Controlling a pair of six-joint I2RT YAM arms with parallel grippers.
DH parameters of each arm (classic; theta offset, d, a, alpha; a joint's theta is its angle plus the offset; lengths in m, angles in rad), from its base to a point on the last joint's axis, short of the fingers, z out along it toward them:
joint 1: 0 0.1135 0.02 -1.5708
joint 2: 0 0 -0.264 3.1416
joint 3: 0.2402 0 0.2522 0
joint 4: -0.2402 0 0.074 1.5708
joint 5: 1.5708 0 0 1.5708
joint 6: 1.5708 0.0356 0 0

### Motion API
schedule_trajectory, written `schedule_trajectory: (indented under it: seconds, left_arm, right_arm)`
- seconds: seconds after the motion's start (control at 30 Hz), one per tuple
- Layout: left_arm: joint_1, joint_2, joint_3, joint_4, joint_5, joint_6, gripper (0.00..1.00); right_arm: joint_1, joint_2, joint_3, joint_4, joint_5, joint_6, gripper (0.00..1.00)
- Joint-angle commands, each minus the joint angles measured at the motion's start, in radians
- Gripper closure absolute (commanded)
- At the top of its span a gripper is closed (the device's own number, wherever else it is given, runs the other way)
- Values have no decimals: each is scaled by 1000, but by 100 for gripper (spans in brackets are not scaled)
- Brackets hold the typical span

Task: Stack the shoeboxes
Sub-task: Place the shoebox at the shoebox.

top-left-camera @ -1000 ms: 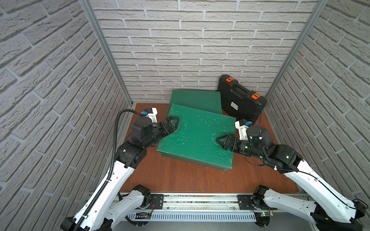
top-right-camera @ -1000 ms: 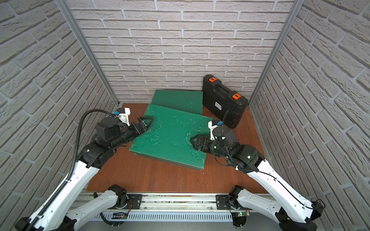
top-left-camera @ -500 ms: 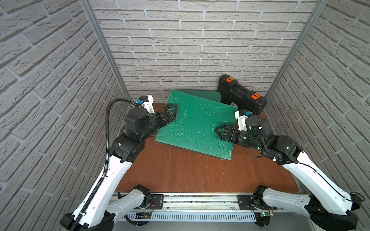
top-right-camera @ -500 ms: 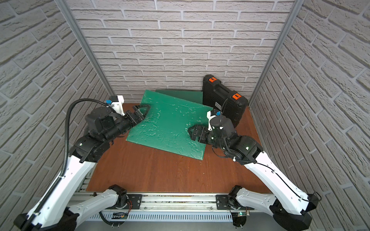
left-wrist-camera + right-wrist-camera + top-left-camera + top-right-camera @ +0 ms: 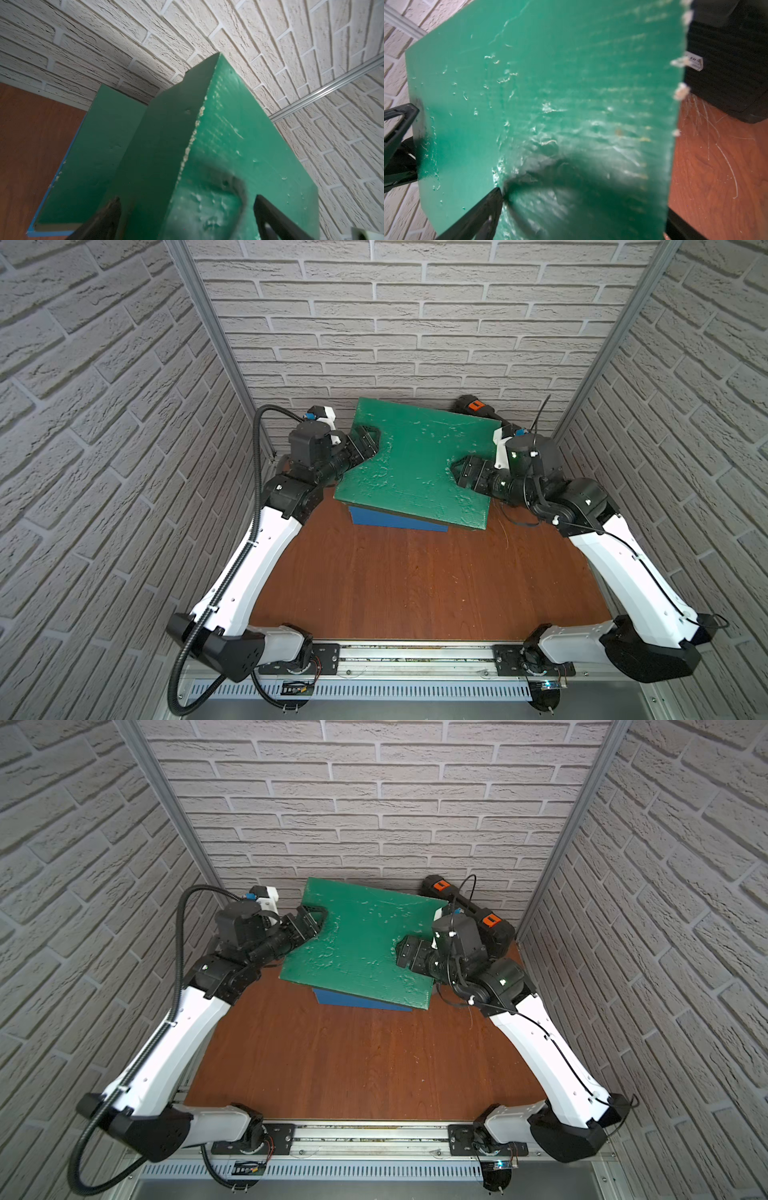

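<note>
I am working over a reddish-brown wooden table [image 5: 415, 585], closed in by pale brick walls [image 5: 415, 323] on three sides. A black tool case [image 5: 474, 405] with orange latches is peeking out at the far right. My left gripper [image 5: 368, 443] and right gripper [image 5: 461, 472] are each clamping, jaws wide, over opposite ends of the green shoebox [image 5: 415, 464]. Together they are holding it aloft and askew at the back of the table. It is hanging above the blue shoebox [image 5: 390, 521], and in the left wrist view the green top of that same shoebox [image 5: 93, 145] is showing below it. A second ago I was holding the box lower and nearer the front, with the other one's green top showing behind. Now I am covering that top in both top views.
</note>
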Motion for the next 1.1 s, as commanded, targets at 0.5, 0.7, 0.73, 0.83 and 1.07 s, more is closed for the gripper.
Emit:
schedule_trajectory:
  seconds: [0.5, 0.7, 0.73, 0.83, 1.07]
  left_arm:
    - [48, 356, 265, 57, 329, -99, 2]
    - [79, 376, 267, 19, 319, -67, 2]
    - [81, 374, 266, 14, 314, -58, 2]
    - [90, 361, 270, -5, 292, -35, 2]
    - [159, 286, 280, -53, 244, 26, 2]
  right_arm:
    - [-183, 423, 352, 112, -500, -80, 4]
    - [-244, 426, 302, 119, -473, -112, 4]
    - [-254, 423, 291, 126, -470, -115, 4]
    - [-270, 419, 286, 124, -454, -125, 4]
    - [-287, 372, 290, 111, -371, -176, 0]
